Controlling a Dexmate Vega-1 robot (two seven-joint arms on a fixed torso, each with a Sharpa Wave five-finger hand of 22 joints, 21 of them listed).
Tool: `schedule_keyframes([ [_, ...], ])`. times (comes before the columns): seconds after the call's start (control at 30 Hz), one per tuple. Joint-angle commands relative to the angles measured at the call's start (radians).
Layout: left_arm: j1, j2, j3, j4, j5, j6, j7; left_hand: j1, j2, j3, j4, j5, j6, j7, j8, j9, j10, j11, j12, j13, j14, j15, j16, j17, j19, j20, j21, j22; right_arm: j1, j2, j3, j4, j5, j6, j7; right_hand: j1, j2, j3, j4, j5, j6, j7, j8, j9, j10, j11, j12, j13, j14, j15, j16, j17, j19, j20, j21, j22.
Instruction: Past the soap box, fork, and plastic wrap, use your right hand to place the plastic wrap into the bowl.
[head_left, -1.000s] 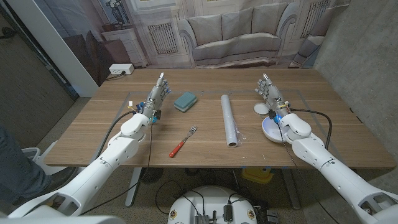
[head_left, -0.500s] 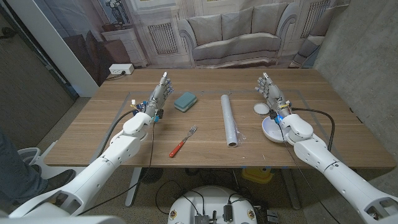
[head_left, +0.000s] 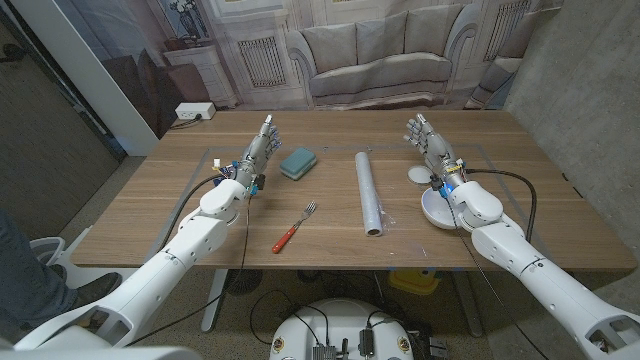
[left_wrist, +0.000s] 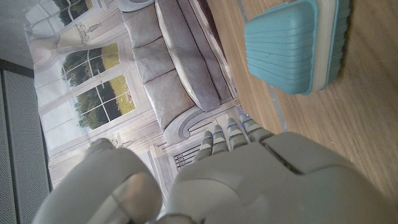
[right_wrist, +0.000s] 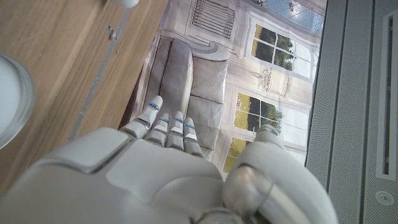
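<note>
both hands up and empty, wrap lying mid-table

wooden table (head_left: 330, 235) seen from the head camera. the plastic wrap (head_left: 369, 192), a long pale roll, lies lengthwise near the table's middle, one end toward the far side, the other toward the near edge. nothing touches it.

left of the roll: a fork (head_left: 294, 228) with a red handle, lying at a slant, tines toward the far side. beyond the fork, the teal soap box (head_left: 297, 163), set slightly askew. from the left wrist camera the soap box (left_wrist: 295, 43) shows a ribbed teal top and a pale band along its side, resting on the wood.

right of the roll: a white bowl (head_left: 437, 208) near the right forearm, partly covered by the wrist. a small white round disc (head_left: 418, 175) lies just beyond the bowl, apart from it. a curved white rim (right_wrist: 13, 99) shows at the edge of the right wrist view; which of the two it is, cannot tell.

right hand (head_left: 430, 146) is raised beyond the bowl and right of the roll's far end, fingers (right_wrist: 166, 129) straight and a little apart, holding nothing, well apart from the roll.

left hand (head_left: 255, 155) stands just left of the soap box, not touching it, fingers (left_wrist: 229, 134) extended, close together, holding nothing.

a printed backdrop of a sofa and windows hangs behind the table.
</note>
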Motion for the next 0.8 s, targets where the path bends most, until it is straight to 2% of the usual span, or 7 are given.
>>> schedule_keyframes([
  [0.03,0.016,0.012,-0.001,-0.053,0.015,0.019,0.034,0.007,0.002,-0.001,-0.004,0.009,0.01,-0.001,0.006,0.003,0.008,-0.004,0.004,0.005,0.003,-0.001,0.003,0.002,0.002,0.002,0.0,0.004,0.039,0.013,-0.025,0.054,-0.053,0.096,0.06,0.007,0.003,0.004,-0.008,0.001,0.019,-0.007,0.005,0.004,0.019,-0.001,0.008,0.005,0.017,-0.008,0.006,0.002,0.014,-0.039,-0.004,0.002],
  [0.5,0.054,0.023,-0.017,-0.093,0.023,0.004,0.061,0.013,0.008,-0.002,-0.006,0.011,0.019,-0.001,0.006,0.003,0.013,-0.007,0.003,0.005,0.01,-0.004,0.003,0.002,0.002,0.002,-0.001,0.004,0.045,-0.033,-0.043,-0.008,-0.171,0.106,0.031,0.021,0.009,0.007,-0.017,0.003,0.036,-0.022,0.005,0.004,0.036,-0.009,0.011,0.005,0.036,-0.026,0.006,0.002,0.041,-0.049,-0.006,0.002],
  [0.67,0.064,0.023,-0.019,-0.1,0.022,0.004,0.068,0.016,0.01,-0.003,-0.007,0.011,0.023,-0.002,0.006,0.003,0.017,-0.011,0.004,0.005,0.014,-0.006,0.003,0.002,0.002,0.003,-0.002,0.004,0.058,-0.04,-0.054,-0.002,-0.195,0.107,0.04,0.026,0.01,0.008,-0.021,0.004,0.039,-0.028,0.004,0.005,0.039,-0.016,0.01,0.005,0.042,-0.031,0.006,0.002,0.051,-0.053,-0.007,0.002],
  [0.8,0.071,0.027,-0.02,-0.111,0.029,0.003,0.076,0.017,0.011,-0.003,-0.007,0.012,0.026,-0.003,0.006,0.003,0.018,-0.01,0.003,0.005,0.015,-0.007,0.003,0.003,0.002,0.002,-0.002,0.004,0.076,-0.041,-0.065,0.018,-0.212,0.123,0.056,0.027,0.002,0.003,-0.025,0.005,0.047,-0.039,0.003,0.005,0.049,-0.028,0.011,0.005,0.058,-0.05,0.007,0.002,0.068,-0.059,-0.008,0.001],
])
